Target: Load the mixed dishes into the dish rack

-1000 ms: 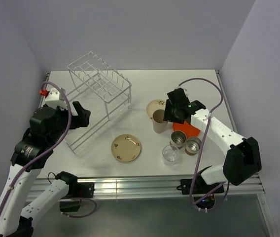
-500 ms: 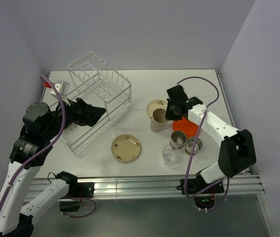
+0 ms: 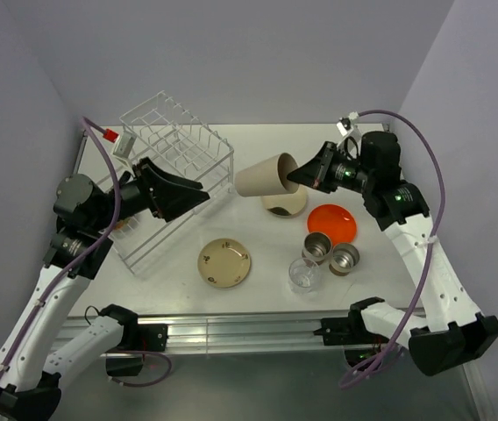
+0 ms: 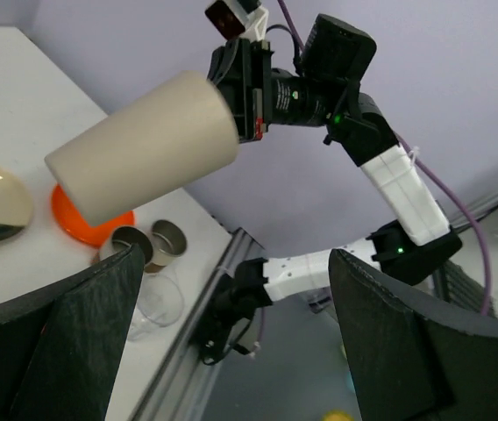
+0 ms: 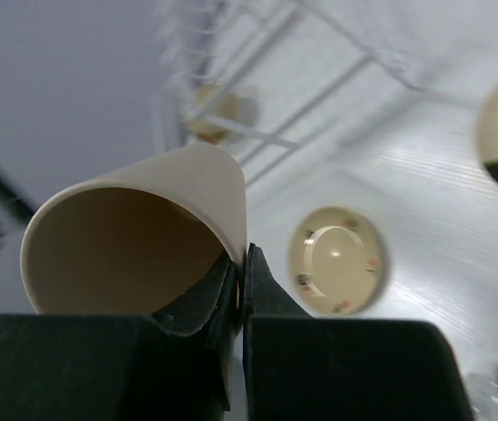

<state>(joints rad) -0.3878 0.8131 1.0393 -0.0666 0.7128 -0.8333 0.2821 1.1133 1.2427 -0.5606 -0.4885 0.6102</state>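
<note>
My right gripper (image 3: 300,175) is shut on the rim of the tall beige cup (image 3: 265,176), one finger inside and one outside (image 5: 242,263). The cup (image 5: 135,237) hangs on its side above the table, base pointing left. My left gripper (image 3: 195,198) stands open and empty beside the dish rack (image 3: 179,145), pointing at the cup (image 4: 144,145) from a short distance. A cream plate (image 3: 224,262) lies near the front. Another cream dish (image 3: 286,205) lies below the cup. To the right are the orange plate (image 3: 332,222), two metal cups (image 3: 317,247) (image 3: 345,258) and the clear glass (image 3: 302,274).
The rack's lower flat tray section (image 3: 148,246) lies under my left arm. Walls close in the table at the left, back and right. A metal rail (image 3: 249,326) runs along the front edge.
My right gripper shut on the cup's rim, lifted it off the table and tipped it sideways, carrying it left. My left gripper swung right from the rack toward the cup, staying open.
</note>
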